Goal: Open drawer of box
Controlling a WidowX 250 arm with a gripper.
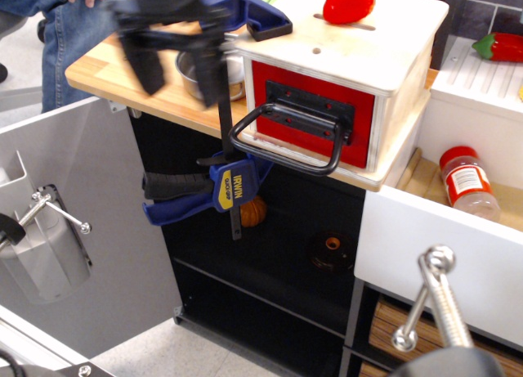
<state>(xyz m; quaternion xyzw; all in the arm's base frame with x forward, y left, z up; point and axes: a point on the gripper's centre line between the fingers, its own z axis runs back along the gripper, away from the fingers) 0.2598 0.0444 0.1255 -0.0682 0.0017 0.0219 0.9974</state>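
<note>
The box [368,58] is a pale plywood cube with rounded corners and small holes in its top, sitting at the front edge of the wooden counter [106,74]. A red pepper [349,2] rests on its top. Its drawer [315,115] has a flat red front, flush with the plywood frame, with a black mounting plate and a large black loop handle [286,144] that hangs forward past the counter edge. A blue bar clamp [233,185] stands just left of the box, its upper arm reaching over the box's top corner. The gripper [176,62] is a dark, motion-blurred shape above the counter, left of the box and in front of a metal bowl [208,74]; its two jaws point down and stand apart, clear of the handle.
</note>
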